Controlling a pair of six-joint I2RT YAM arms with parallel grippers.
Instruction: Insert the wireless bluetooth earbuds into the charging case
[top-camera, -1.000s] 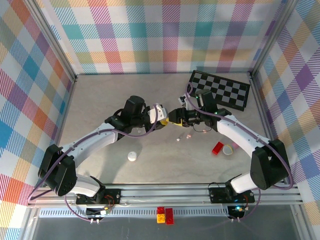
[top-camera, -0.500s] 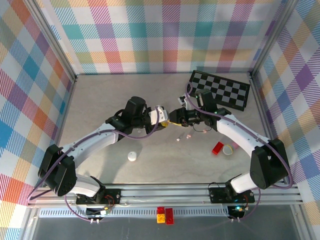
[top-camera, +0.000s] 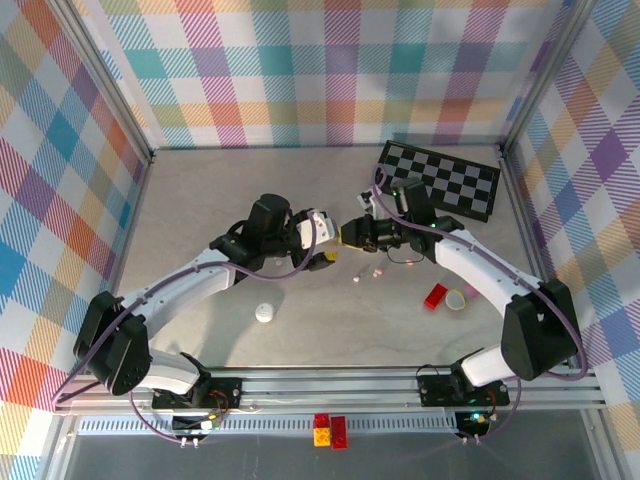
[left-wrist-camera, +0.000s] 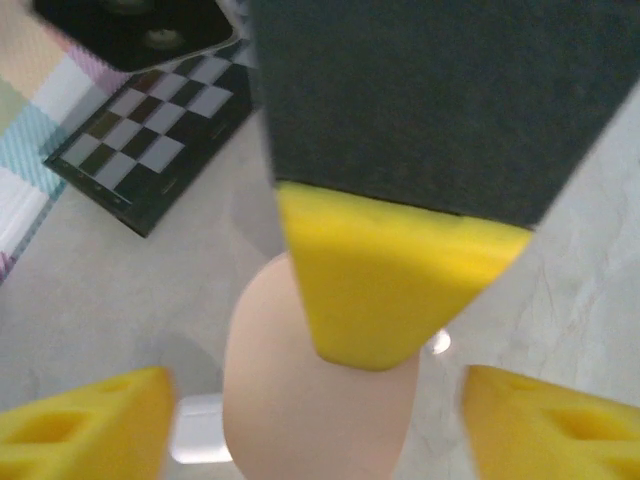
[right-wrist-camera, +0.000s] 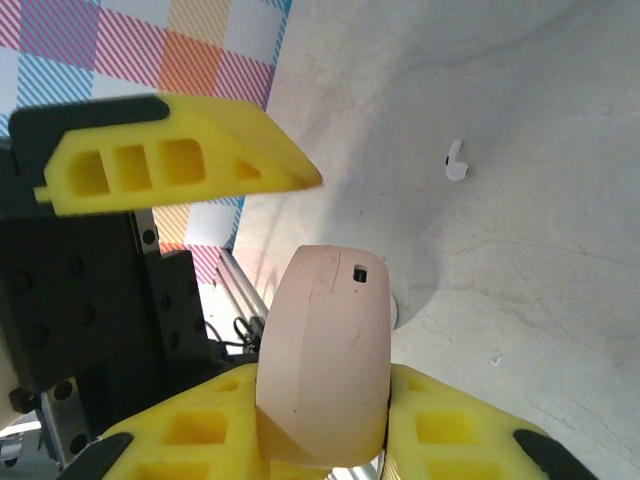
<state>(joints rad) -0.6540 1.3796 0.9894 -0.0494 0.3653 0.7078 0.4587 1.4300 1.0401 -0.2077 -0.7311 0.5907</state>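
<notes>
Over grey tabletop, right fingers pinch pink case.

Both arms reached forward and inward from their bases with elbows bowed outward, so that the two wrists met nose to nose. The left gripper stood with its yellow fingers spread wide, one on each side of the right gripper's tip and not touching it. The right gripper had its own yellow fingers pressed against both flanks of a pale pink charging case, gripping it between them.
</notes>
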